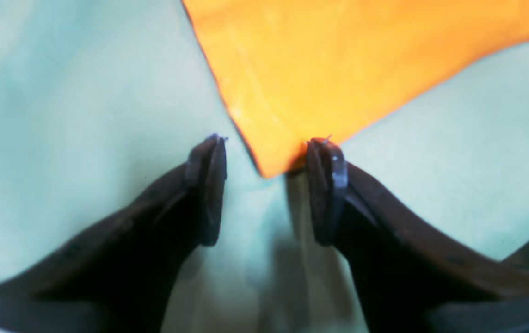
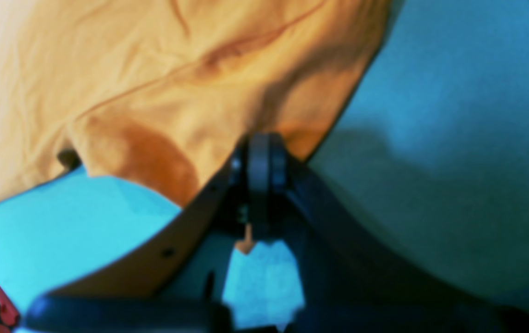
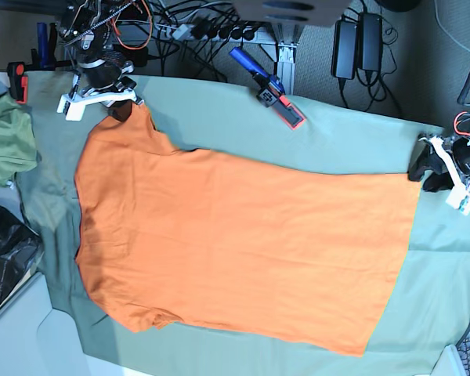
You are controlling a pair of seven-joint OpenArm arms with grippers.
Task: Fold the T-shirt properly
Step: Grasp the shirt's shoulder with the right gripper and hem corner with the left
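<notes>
The orange T-shirt lies spread flat on the pale green table cloth, its sleeves to the left and its hem to the right. My right gripper is at the far sleeve at the upper left. In the right wrist view it is shut on the shirt's edge, and a bit of orange shows between the fingers. My left gripper is at the far hem corner on the right. In the left wrist view it is open, with the shirt's corner lying between its fingertips.
An olive green bunched garment and a black bag lie at the left edge. A blue and red clamp tool lies on the cloth at the back. Cables and power bricks sit behind the table.
</notes>
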